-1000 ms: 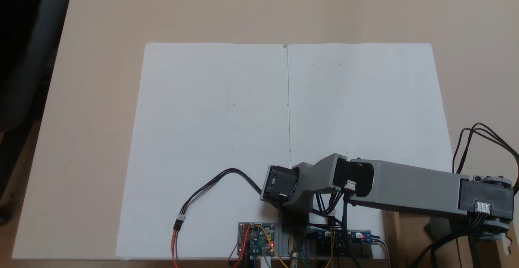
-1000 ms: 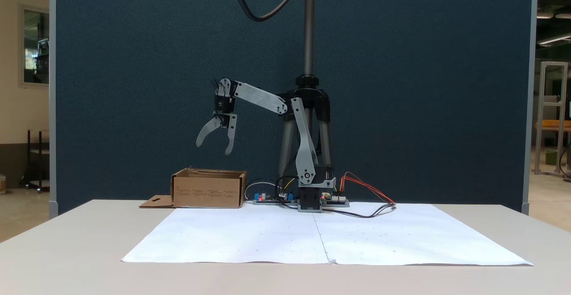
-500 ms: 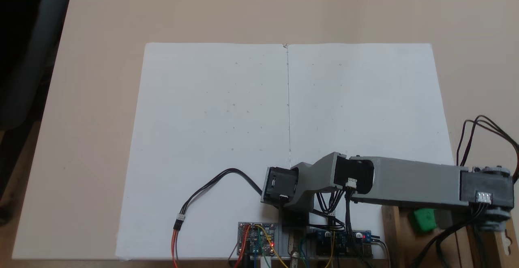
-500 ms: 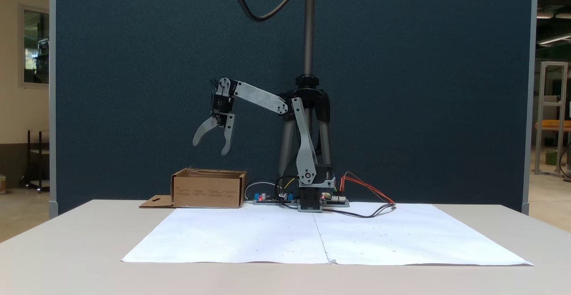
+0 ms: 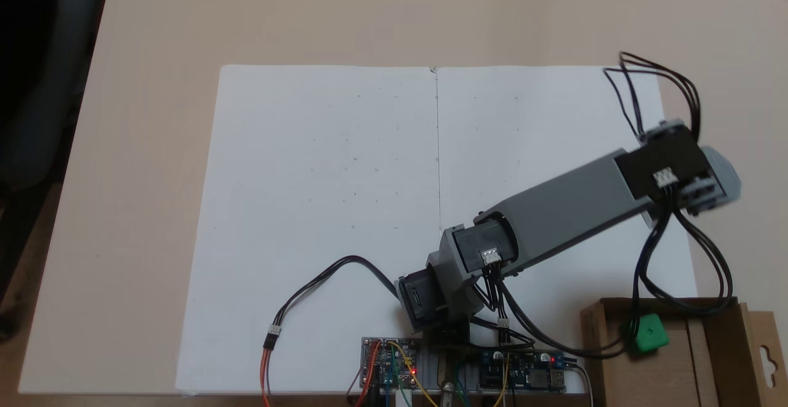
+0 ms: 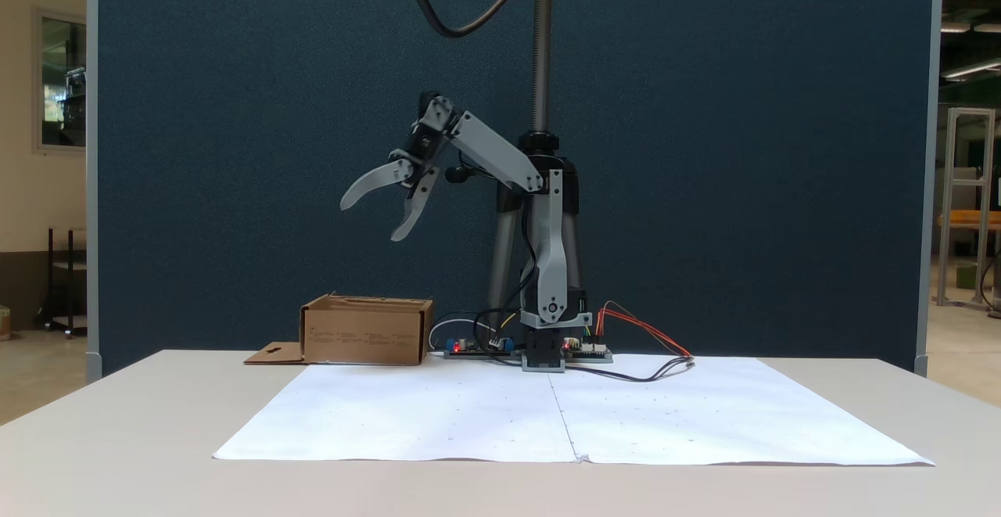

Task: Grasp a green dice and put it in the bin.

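Over the desk (image 5: pixel 154 25), from the top-down fixed view: the green dice (image 5: pixel 652 336) is seen lying on the floor of the bin (image 5: pixel 726 358), close to the bin's left wall in this view, partly crossed by black cables (image 5: pixel 646 259). The deposit is therefore judged done. The arm (image 5: pixel 566 210) is angled up and to the right across the white paper sheets (image 5: pixel 326 179), clear of the bin's opening; this pose is judged to suit a withdrawal from the box. The flap with the keyhole cutout (image 5: pixel 765 356) is noted at the bin's right side. The sheets carry no objects, so ample free room is available over the paper. Circuit boards (image 5: pixel 391 361) and wiring sit at the near edge by the base.

From the side-on fixed view: the gripper (image 6: pixel 374 218) is held high above the bin (image 6: pixel 366 331), well apart from its rim. The fingers (image 6: pixel 367 187) are partly open, and nothing is gripped between them. The dice is hidden by the cardboard walls here. Open air lies on all sides of the gripper; the bin is the nearest obstruction.
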You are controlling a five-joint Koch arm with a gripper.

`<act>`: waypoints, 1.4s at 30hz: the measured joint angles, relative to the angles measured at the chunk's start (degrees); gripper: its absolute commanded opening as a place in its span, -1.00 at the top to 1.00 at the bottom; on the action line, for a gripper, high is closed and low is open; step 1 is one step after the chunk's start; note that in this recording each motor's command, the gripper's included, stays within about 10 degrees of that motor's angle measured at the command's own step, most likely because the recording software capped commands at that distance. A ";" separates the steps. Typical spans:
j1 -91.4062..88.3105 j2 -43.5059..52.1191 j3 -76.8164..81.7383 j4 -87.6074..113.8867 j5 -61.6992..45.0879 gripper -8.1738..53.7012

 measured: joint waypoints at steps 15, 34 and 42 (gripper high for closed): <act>-49.04 1.67 0.00 -1.41 1.23 -0.71; -62.84 17.14 34.37 -22.85 1.93 -0.68; -62.75 26.02 62.67 -41.13 2.02 -0.66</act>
